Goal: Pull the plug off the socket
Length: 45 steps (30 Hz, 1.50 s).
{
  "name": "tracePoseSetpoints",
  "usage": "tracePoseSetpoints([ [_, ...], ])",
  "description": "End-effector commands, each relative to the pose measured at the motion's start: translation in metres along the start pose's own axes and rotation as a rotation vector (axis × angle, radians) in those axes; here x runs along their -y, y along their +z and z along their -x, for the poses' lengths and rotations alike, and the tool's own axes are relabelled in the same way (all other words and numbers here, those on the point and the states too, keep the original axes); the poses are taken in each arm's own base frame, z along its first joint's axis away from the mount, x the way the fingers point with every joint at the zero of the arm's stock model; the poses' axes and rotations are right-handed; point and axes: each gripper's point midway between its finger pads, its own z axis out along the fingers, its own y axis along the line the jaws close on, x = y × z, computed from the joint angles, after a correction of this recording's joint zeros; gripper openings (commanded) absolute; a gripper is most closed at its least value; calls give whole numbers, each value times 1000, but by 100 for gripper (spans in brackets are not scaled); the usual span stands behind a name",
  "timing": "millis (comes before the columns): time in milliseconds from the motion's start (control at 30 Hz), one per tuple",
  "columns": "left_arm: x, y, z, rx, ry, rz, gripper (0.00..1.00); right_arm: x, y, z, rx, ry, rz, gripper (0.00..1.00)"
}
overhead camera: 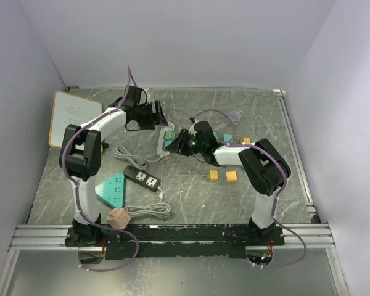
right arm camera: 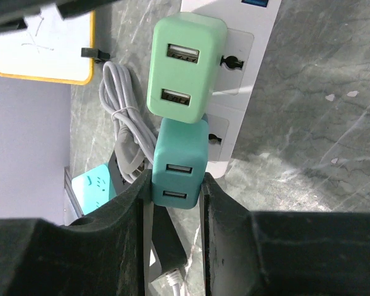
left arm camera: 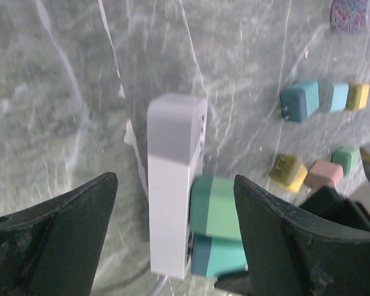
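A white power strip [overhead camera: 165,140] lies mid-table with two plugs in its side: a light green one [right arm camera: 185,68] and a teal one [right arm camera: 179,163]. My right gripper [right arm camera: 176,185] is shut on the teal plug, one finger on each side, and the plug is still seated in the strip [right arm camera: 250,68]. My left gripper [left arm camera: 176,185] is open above the strip's far end, touching neither plug. In the top view the left gripper [overhead camera: 154,117] is at the strip's far end and the right gripper [overhead camera: 186,143] is beside it.
A whiteboard [overhead camera: 74,117] lies at the far left. A black power strip [overhead camera: 142,179], a teal triangular socket block [overhead camera: 111,190], coiled cables [overhead camera: 145,209] and a pink cube [overhead camera: 118,217] lie near left. Loose yellow plugs [overhead camera: 213,176] lie to the right.
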Motion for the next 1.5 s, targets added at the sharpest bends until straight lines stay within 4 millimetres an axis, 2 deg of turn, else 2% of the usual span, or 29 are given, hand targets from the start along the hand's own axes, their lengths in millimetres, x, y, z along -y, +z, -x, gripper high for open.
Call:
tracePoseSetpoints([
  [0,-10,19,18,20,-48,30,84,13,-1,-18,-69,-32,-27,0],
  [100,-10,32,8,-13,-44,-14,72,10,-2,-17,-70,-42,-23,0],
  [200,-9,41,-4,-41,-50,-69,71,9,-3,-17,-72,-51,-22,0],
  [267,-8,45,-5,-45,-39,-86,68,8,-3,-16,-72,-53,-19,0],
  [433,-27,55,-14,-60,-24,-32,51,8,0,-15,-68,-29,-9,0],
  [567,-33,58,-17,-65,-16,-15,37,6,-2,-9,-62,65,30,0],
  [733,-46,53,-12,-43,54,92,27,13,-16,3,-33,155,1,0],
  [833,-45,53,-13,-43,74,115,25,15,-23,10,-22,168,-21,0],
  [933,-46,56,-16,-52,98,147,25,15,-27,6,-34,183,-27,0],
  [967,-46,56,-17,-57,98,151,25,22,-31,14,-15,195,-33,0],
  [1100,-45,58,-20,-68,94,143,25,26,-45,18,-2,185,-32,0],
  [1233,-42,58,-20,-75,89,127,25,36,-67,23,18,85,-66,0],
  [1367,-38,59,-22,-83,75,102,26,70,-104,27,54,-17,-262,0],
  [1467,-36,59,-23,-89,68,89,26,91,-142,30,94,-41,-375,0],
])
